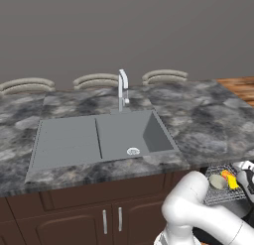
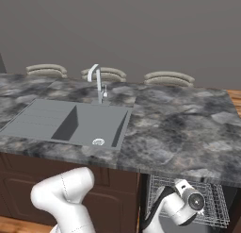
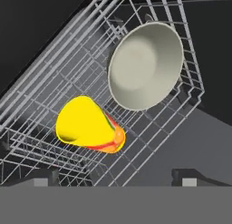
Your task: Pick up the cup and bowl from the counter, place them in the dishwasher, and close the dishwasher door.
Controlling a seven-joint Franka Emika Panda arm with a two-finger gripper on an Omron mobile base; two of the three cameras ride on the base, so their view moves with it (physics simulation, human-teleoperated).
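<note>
Yellow cup [image 3: 86,125], pale bowl [image 3: 145,66] in rack [image 3: 41,114]

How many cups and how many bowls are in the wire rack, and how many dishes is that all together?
Cup, yellow with red and orange bands, lying on its side: 1
Bowl, pale grey, beside the cup: 1
Total in the wire rack: 2

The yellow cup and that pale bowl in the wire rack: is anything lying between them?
No. In the hand view only bare rack wire separates the cup, lying on its side, from the bowl.
</note>
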